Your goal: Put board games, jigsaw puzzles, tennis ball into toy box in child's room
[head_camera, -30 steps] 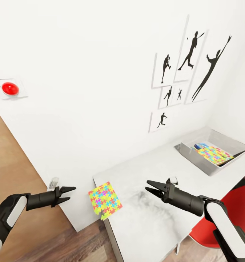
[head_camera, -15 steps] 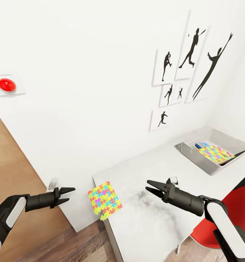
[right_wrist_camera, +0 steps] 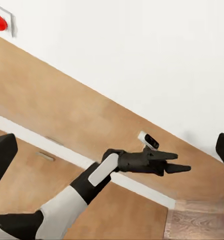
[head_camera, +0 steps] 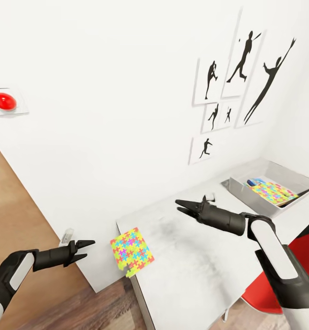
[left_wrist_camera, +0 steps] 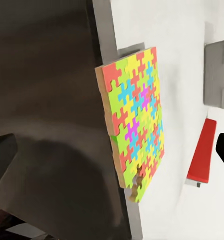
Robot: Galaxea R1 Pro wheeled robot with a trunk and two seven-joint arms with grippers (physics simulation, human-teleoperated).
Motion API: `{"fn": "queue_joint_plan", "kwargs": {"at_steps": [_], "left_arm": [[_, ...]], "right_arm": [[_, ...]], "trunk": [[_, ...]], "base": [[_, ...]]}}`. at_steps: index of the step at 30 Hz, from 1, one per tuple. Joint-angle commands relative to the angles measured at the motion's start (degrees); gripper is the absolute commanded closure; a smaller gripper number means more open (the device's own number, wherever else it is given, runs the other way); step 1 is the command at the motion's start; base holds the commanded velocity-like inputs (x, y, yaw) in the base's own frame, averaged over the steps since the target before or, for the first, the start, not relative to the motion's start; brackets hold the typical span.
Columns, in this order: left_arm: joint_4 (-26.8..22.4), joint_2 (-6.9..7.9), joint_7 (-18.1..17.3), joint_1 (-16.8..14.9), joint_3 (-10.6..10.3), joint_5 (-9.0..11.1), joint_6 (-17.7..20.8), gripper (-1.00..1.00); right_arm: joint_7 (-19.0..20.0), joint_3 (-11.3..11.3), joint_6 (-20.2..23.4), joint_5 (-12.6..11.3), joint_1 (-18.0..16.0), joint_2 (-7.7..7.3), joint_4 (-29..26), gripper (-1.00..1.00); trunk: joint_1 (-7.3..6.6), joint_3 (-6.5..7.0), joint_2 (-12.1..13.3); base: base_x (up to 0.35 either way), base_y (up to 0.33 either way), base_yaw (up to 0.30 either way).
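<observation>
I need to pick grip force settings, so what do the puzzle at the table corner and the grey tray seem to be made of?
The bright multicoloured jigsaw puzzle sheet looks like thin card or wood: matte printed pieces over a tan edge layer, seen in the left wrist view. The shallow light-grey toy box tray looks like smooth rigid plastic or painted metal, with plain, even sloping walls; the render leaves that open.

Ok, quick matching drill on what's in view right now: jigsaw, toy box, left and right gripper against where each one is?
Things:
1. jigsaw puzzle
2. toy box
3. left gripper
4. right gripper

Places:
A. above the table top, jaws open, empty
B. at the table's far end by the wall, with a second puzzle inside
C. off the table's near corner, over the floor
D. on the table's near corner, partly overhanging the edge

Pairs: 1-D, 2-B, 3-C, 4-A
</observation>
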Motion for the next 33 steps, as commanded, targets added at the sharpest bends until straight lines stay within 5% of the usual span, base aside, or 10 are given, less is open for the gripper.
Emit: {"fn": "queue_joint_plan", "kwargs": {"at_steps": [1, 5, 8, 12, 33], "left_arm": [[0.0, 0.01, -0.2, 0.0, 0.1, -0.1, 0.1, -1.0], [0.0, 0.03, -0.2, 0.0, 0.1, -0.2, 0.1, -1.0], [0.0, 0.03, -0.3, 0.0, 0.1, -0.2, 0.0, -1.0], [0.0, 0.04, -0.3, 0.0, 0.1, -0.2, 0.1, -1.0], [0.0, 0.37, -1.1, 0.0, 0.2, 0.0, 0.2, -1.0]], "right_arm": [[-1.1, 0.6, 0.0, 0.4, -2.1, 0.01, 0.0, -1.0], [-8.9, 1.9, 0.0, -4.0, -6.2, 0.54, 0.2, -1.0], [-16.5, 2.2, 0.1, -9.8, -6.6, 1.02, 0.1, -1.0], [-19.6, 2.5, 0.3, -13.0, -6.8, 1.24, 0.1, -1.0], [-20.5, 3.3, -0.5, -13.8, -6.9, 1.62, 0.1, -1.0]], "trunk": [[0.23, -0.26, -0.5], [1.11, -0.98, -2.1], [1.77, -1.52, -3.3], [2.65, -2.24, -4.9], [2.65, -0.64, -4.9]], "base": [[0.0, 0.0, 0.0], [0.0, 0.0, 0.0], [0.0, 0.0, 0.0], [0.0, 0.0, 0.0], [0.0, 0.0, 0.0]]}}
